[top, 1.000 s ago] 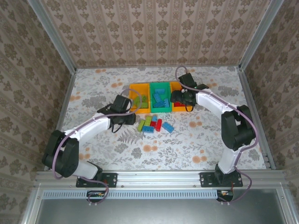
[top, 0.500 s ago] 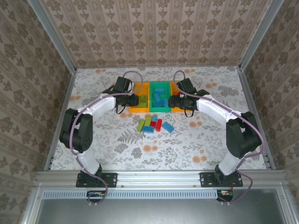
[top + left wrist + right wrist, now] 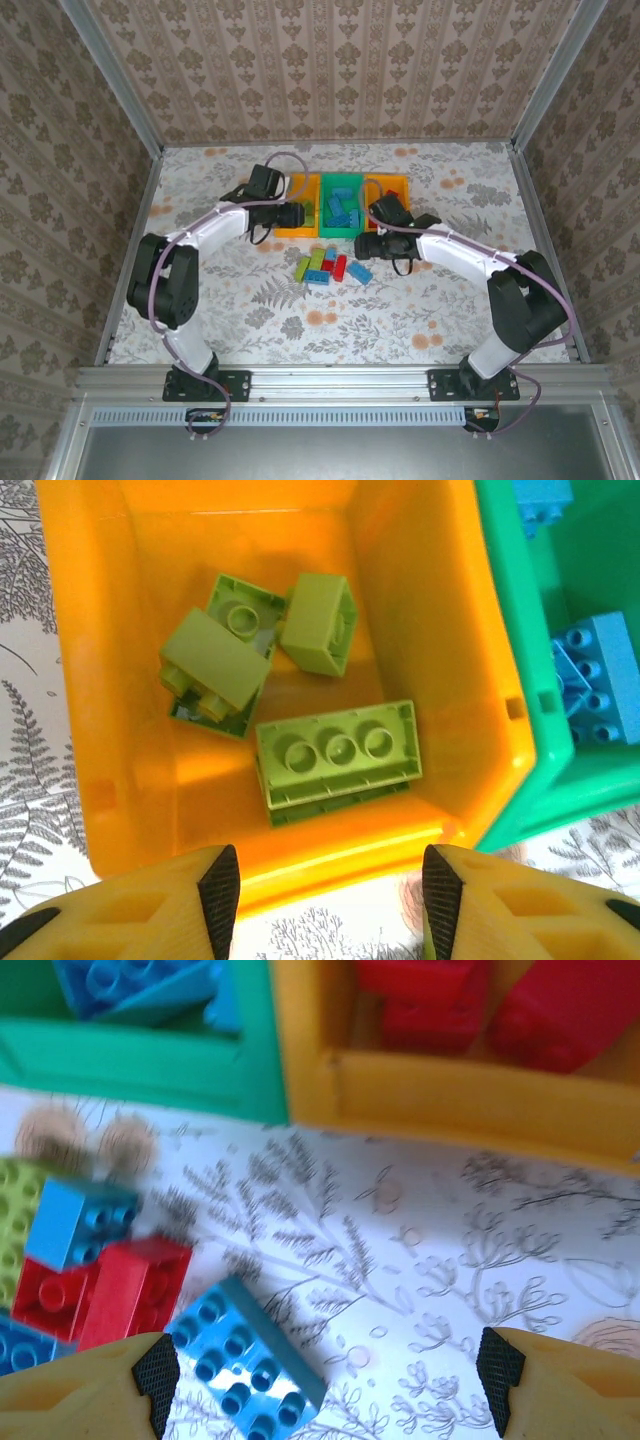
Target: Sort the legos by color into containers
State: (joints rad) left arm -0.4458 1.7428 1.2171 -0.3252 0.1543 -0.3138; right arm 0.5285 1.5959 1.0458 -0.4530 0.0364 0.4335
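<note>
Now: loose legos (image 3: 330,267) piled on table (image 3: 450,300), just short of bins; right gripper (image 3: 328,1380) above pile's right edge, fingers spread wide, empty; blue brick (image 3: 245,1360) on table beneath; beyond, three bins in row; left gripper (image 3: 330,890) over near rim of left orange bin (image 3: 110,680), jaws parted, nothing held; lime bricks (image 3: 335,750) inside; green bin (image 3: 570,785) holds blue; right orange bin (image 3: 450,1090) holds red.

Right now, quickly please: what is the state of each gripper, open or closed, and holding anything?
Left gripper: open, holding nothing, above the orange-yellow bin of green bricks.
Right gripper: open, holding nothing.
</note>
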